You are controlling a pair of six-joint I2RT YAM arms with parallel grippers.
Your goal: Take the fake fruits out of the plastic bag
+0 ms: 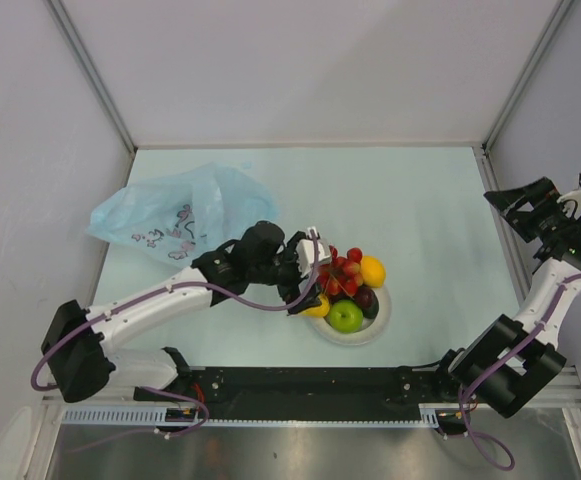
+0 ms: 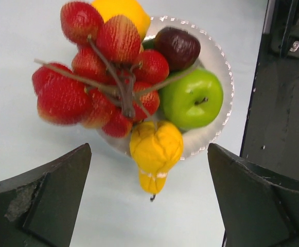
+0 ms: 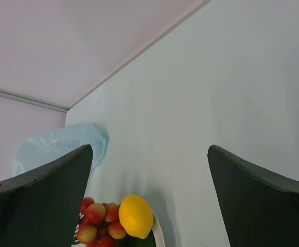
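Fake fruits (image 1: 350, 285) piled on plate (image 1: 384, 318); limp bag (image 1: 180, 215) lies far left on counter (image 1: 440, 220).
Left fingers (image 2: 46, 200) and right fingers (image 3: 257, 200) gape empty; light, slick fruit probably grips best across its middle.

Pale table (image 1: 430, 220) carries 2 things — plastic bag (image 1: 180, 215) and white plate (image 1: 382, 316).
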